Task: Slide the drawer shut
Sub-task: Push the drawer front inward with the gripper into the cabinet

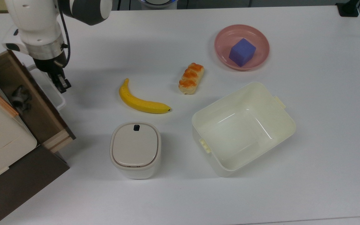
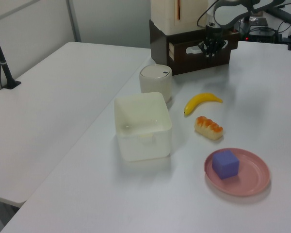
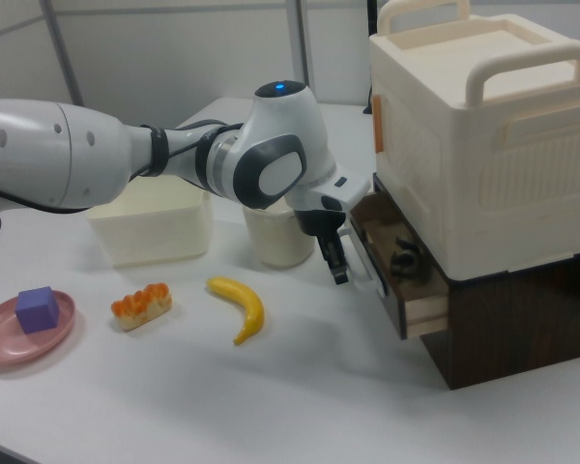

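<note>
The white loop handle (image 1: 47, 86) is partly hidden behind the gripper (image 1: 62, 86) in the top view. The small figure (image 1: 20, 98) inside the drawer (image 1: 39, 107) is blurred. The cabinet (image 1: 20, 184) is cut off at the top view's left edge.

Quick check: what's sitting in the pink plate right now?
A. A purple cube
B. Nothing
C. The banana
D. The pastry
A: the purple cube sits in the pink plate, while the banana and pastry lie on the table.
</note>
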